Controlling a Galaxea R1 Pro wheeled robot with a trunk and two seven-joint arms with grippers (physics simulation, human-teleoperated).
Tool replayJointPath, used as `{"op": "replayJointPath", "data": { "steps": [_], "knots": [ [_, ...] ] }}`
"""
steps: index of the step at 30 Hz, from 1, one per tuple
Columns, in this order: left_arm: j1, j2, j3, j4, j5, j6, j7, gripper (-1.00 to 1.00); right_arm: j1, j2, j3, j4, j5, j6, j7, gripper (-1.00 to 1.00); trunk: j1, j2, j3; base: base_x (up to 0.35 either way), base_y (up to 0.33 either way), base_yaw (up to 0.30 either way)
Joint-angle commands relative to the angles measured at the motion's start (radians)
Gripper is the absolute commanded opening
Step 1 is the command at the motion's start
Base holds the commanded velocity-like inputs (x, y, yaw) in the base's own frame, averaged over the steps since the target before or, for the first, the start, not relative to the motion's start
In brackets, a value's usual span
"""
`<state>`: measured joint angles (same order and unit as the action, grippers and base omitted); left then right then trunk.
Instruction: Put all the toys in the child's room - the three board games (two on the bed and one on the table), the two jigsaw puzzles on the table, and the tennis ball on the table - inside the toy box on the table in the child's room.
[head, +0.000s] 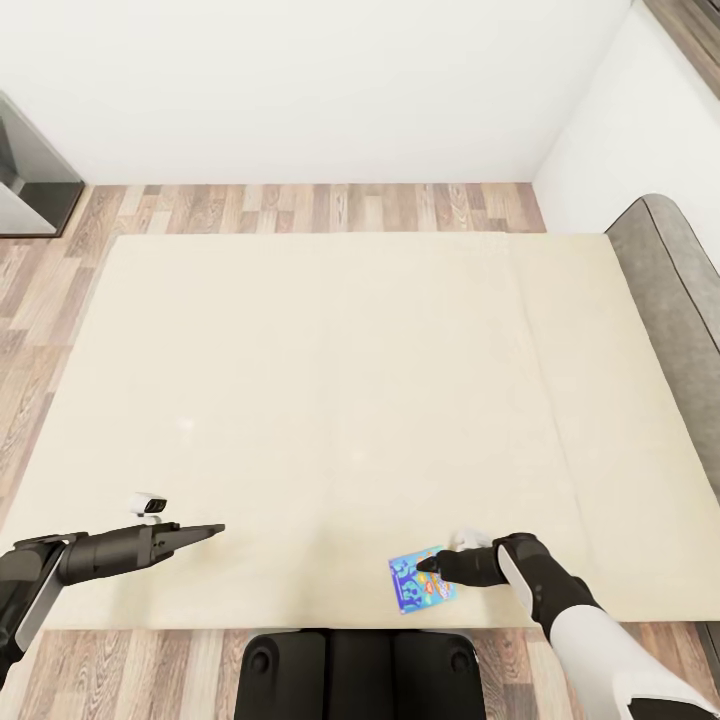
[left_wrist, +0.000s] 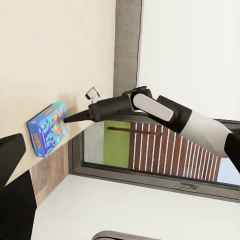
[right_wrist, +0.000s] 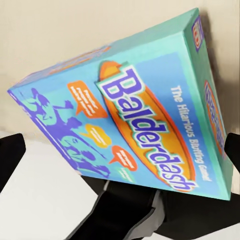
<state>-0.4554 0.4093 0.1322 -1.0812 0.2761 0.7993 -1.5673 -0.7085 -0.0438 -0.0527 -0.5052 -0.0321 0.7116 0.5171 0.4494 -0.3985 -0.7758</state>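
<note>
Lying on the bed (head: 330, 400), the blue board game (head: 421, 579) meets the right pincer (head: 424, 567), grip unclear.

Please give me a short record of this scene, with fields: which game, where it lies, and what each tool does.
game: blue board game, title "Balderdash" readable on it in the right wrist view
place: near edge of the bed, robot's right side
right tool: at the box; grip cannot be judged
left tool: over the mattress, holding nothing, looks open
floor: wood planks
</note>
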Motion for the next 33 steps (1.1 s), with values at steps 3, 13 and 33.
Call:
{"op": "replayJointPath", "data": {
  "steps": [3,13,33],
  "knots": [
    [0.000,0.000,0.000,0.000,0.000,0.011,-0.004,1.00,0.000,0.007,-0.003,-0.001,-0.003,0.007,0.001,1.00,0.001,-0.002,-0.001,0.000,0.000,0.000],
    [0.000,0.002,0.000,0.000,0.000,0.011,-0.004,1.00,0.000,0.026,-0.004,0.008,0.000,-0.036,0.003,1.00,0.001,-0.002,-0.001,0.000,0.000,0.000],
    [0.000,0.002,0.000,0.000,0.000,0.011,-0.004,1.00,0.000,0.026,-0.006,0.010,-0.002,-0.035,0.066,1.00,0.001,-0.002,-0.001,0.000,0.000,0.000]
  ]
}}
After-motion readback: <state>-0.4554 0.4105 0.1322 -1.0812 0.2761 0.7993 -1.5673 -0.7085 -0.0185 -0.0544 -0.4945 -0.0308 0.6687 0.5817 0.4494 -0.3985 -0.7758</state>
